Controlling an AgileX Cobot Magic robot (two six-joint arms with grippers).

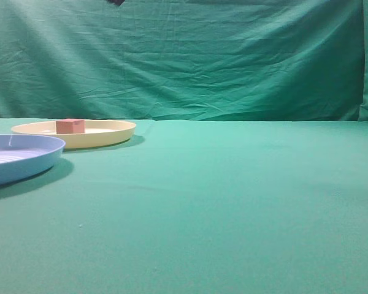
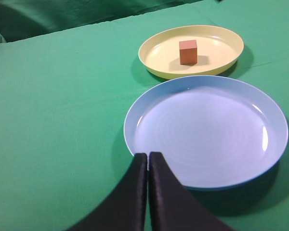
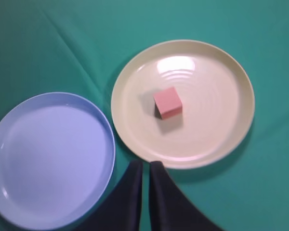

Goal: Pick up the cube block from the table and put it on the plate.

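— So where's the cube block (image 3: 167,102) right now?

— Sitting flat inside the pale yellow plate (image 3: 231,72), a little off its middle, with nothing touching it. From the low side view you can just see its top poking above the plate's rim.

— Then the job looks finished?

— I'd judge so. The cube is on the plate it was meant for, resting on one face, not leaning on the rim. As far as I can tell nothing is left but for the arms to pull clear.

— And the grippers?

— The right gripper (image 3: 144,166) hangs above the near edge of the yellow plate with its dark fingers pressed almost together, holding nothing. The left gripper (image 2: 148,156) is the same story: fingers closed against each other, empty, hovering at the near rim of the light blue plate (image 2: 135,115), which lies just beside the yellow one, on the nearer side from that wrist.

— Count it all up for me.

— One cube. Two plates, one yellow and one light blue, the blue one bare. Two grippers, only the right one's fingertips just visible from the side view. All of it on the green-covered table (image 1: 233,202), with the same green cloth hanging behind the yellow plate.
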